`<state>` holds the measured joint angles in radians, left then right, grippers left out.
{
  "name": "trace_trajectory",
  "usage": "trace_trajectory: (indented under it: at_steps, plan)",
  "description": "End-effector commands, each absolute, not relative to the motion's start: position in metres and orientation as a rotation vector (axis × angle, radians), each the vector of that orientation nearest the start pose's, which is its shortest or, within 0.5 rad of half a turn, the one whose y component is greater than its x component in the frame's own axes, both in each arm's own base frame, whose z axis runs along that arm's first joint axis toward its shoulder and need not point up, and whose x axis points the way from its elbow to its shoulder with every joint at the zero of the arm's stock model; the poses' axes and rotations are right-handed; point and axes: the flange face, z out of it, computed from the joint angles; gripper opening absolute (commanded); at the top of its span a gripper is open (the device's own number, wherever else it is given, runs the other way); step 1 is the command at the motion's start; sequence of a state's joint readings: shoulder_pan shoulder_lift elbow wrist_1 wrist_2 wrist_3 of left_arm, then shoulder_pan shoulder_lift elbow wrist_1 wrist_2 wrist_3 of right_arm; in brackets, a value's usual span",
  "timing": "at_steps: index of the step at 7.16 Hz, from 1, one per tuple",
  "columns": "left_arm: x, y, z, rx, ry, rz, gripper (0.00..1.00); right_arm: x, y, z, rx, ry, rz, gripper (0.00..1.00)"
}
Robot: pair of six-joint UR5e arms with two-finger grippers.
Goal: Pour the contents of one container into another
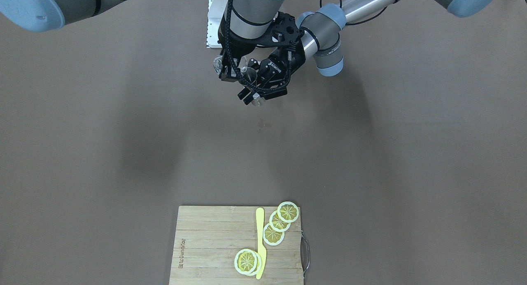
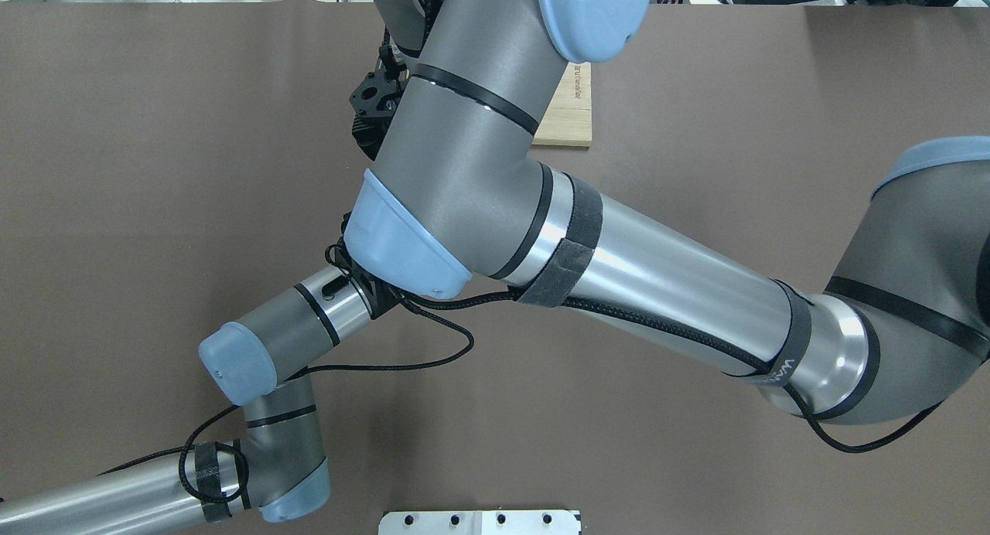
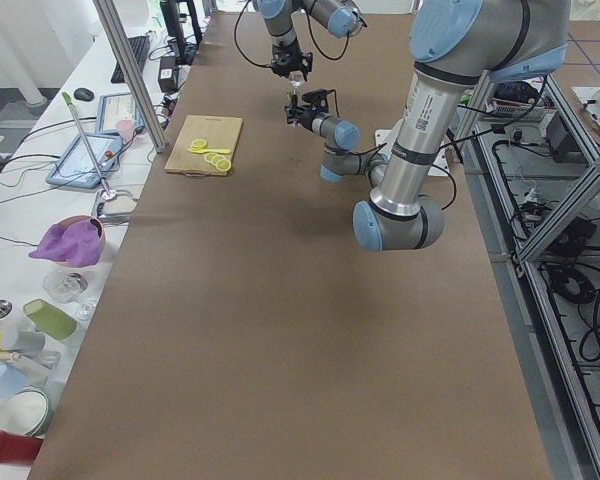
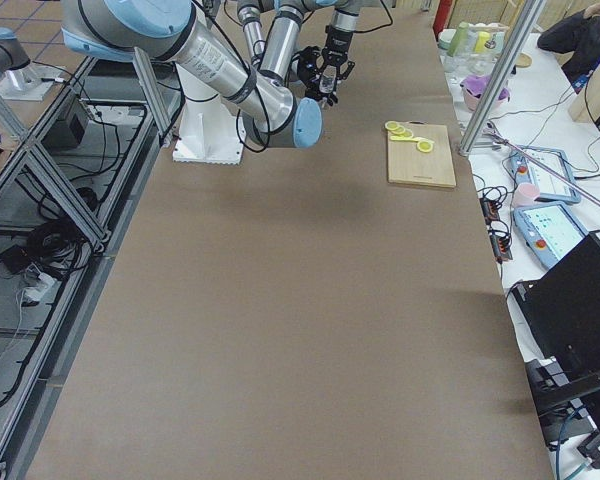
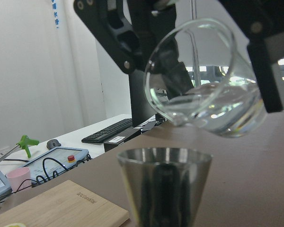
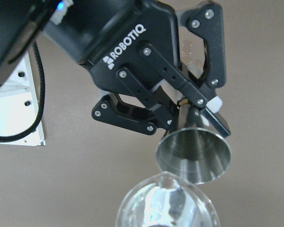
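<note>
Here, in the left wrist view, a glass point(image 5: 199, 52) hangs tilted in the right gripper point(image 5: 201, 82), whose black fingers clamp it from both sides. Clear liquid point(image 5: 222, 113) pools in the low side of the glass and reaches toward the lip. That lip sits just above the rim of a cone-shaped metal cup point(image 5: 164, 184), which stands mouth up at the bottom of the view; whether the two touch cannot be told. Behind them lie the brown table point(image 5: 260, 179) and a corner of a wooden board point(image 5: 61, 205).

In the right wrist view the left gripper point(image 6: 191, 117) has its fingers drawn in narrow on the slim base of the metal cup, whose wide mouth faces the camera. Its inside looks like bright bare metal; whether any liquid is in it cannot be told. The rim of the glass shows at the bottom edge, just beside the metal cup.

In the front-facing view both grippers meet in the air near the robot's base, well apart from the board, which carries lemon slices point(image 1: 273, 234) and a yellow knife point(image 1: 260, 239).

In the overhead view the right arm point(image 2: 479, 133) hides both containers.

In the two side views the containers are too small to read
</note>
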<state>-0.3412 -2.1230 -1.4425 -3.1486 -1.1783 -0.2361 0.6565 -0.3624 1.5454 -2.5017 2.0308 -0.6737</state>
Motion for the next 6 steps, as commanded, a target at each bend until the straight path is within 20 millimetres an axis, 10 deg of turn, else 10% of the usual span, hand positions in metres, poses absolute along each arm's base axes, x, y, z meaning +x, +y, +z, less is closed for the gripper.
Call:
trace_trajectory:
  at_steps: [1, 6]
  plan:
    - [0.5298, -0.3697, 0.2348, 1.623, 1.124, 0.256, 0.00, -0.4695, -0.4763, 0.0151, 0.193, -0.517, -1.637, 0.00]
    - [0.5300, -0.3695, 0.2372, 1.621, 1.124, 0.260, 0.00, -0.4749, -0.4809, 0.0126, 0.153, -0.495, -1.665, 0.00]
